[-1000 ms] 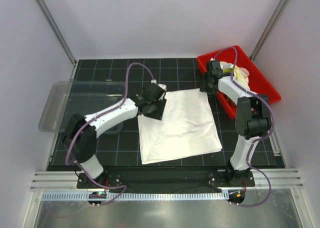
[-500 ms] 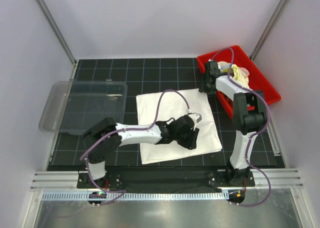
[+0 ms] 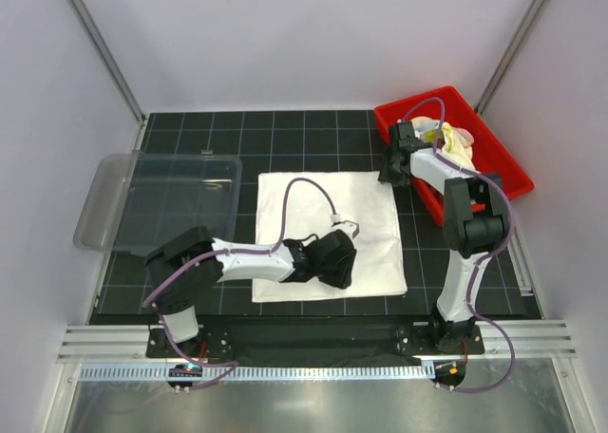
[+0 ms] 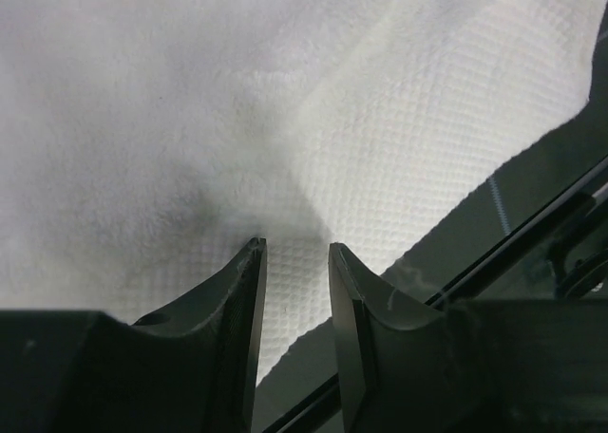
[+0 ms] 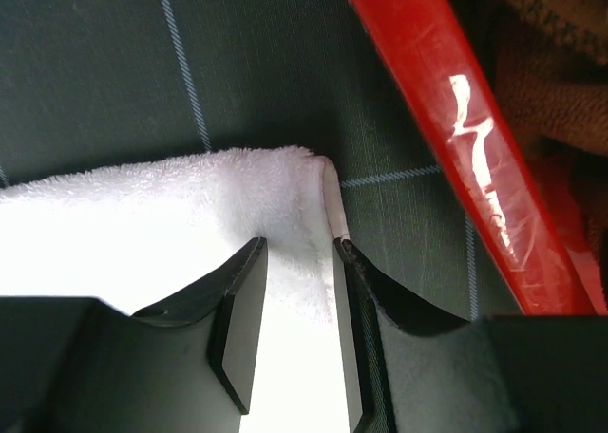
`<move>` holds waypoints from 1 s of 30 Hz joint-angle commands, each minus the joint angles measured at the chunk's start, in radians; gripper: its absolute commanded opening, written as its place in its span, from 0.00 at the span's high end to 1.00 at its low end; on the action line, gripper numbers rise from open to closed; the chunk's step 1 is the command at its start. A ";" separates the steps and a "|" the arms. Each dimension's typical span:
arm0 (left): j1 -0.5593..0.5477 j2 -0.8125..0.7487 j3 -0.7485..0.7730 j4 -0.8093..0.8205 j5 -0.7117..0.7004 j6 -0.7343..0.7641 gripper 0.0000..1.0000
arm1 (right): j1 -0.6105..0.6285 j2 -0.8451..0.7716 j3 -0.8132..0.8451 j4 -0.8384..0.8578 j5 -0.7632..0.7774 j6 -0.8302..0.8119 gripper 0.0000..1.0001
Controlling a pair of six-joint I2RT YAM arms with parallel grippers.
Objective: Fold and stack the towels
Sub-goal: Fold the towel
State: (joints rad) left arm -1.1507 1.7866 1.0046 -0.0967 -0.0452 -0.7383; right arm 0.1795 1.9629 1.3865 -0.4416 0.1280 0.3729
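Now the white towel [image 3: 370,234] lies spread flat on the dark mat [image 3: 285,134], just beside the red bin [image 3: 503,158], on the side of the bin that faces the left arm. Its far corner nearest the bin stops just short of the bin's rim, with a strip of mat between them.

At that corner sits the right gripper [image 5: 299,248]. Its fingers [image 5: 242,300] stand a narrow gap apart, one over the towel and the other just outside the hem, on the bin's side. The towel fills the gap, but I cannot tell whether it is pinched.

The left gripper [image 4: 296,254] is well away from the bin, down at the towel's near edge, on the half closer to the bin. Its fingertips [image 4: 255,262] are close together and point down onto the cloth near the edge. A soft crease runs up to them. I cannot tell whether they grip the towel or only press on it.

Inside the bin lie crumpled pale yellow cloths [image 3: 454,141], and the right wrist view shows a brown cloth [image 5: 541,82] just past the bin's rim. A clear tray [image 3: 114,196] sits across the towel from the bin, well apart from it.
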 commanded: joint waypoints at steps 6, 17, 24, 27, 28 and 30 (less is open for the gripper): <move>0.003 -0.124 0.029 -0.114 -0.041 0.062 0.60 | -0.002 -0.093 -0.030 0.035 -0.024 0.018 0.60; -0.004 0.014 0.115 0.146 0.197 -0.045 0.61 | -0.002 -0.094 -0.024 0.032 0.019 0.008 0.60; -0.009 0.099 0.127 0.219 0.229 -0.096 0.62 | -0.003 -0.071 -0.027 0.052 0.022 -0.008 0.59; -0.009 0.109 0.114 0.218 0.209 -0.096 0.63 | -0.002 -0.061 -0.030 0.067 0.018 -0.014 0.59; -0.010 0.111 0.109 0.216 0.196 -0.096 0.63 | -0.003 -0.055 -0.027 0.069 0.016 -0.015 0.61; -0.010 0.114 0.089 0.213 0.189 -0.099 0.64 | -0.003 -0.050 -0.024 0.081 0.016 -0.019 0.63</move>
State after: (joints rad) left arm -1.1557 1.9041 1.1030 0.0586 0.1535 -0.8249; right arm 0.1795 1.9213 1.3518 -0.4141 0.1284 0.3679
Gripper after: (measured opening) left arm 0.367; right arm 0.386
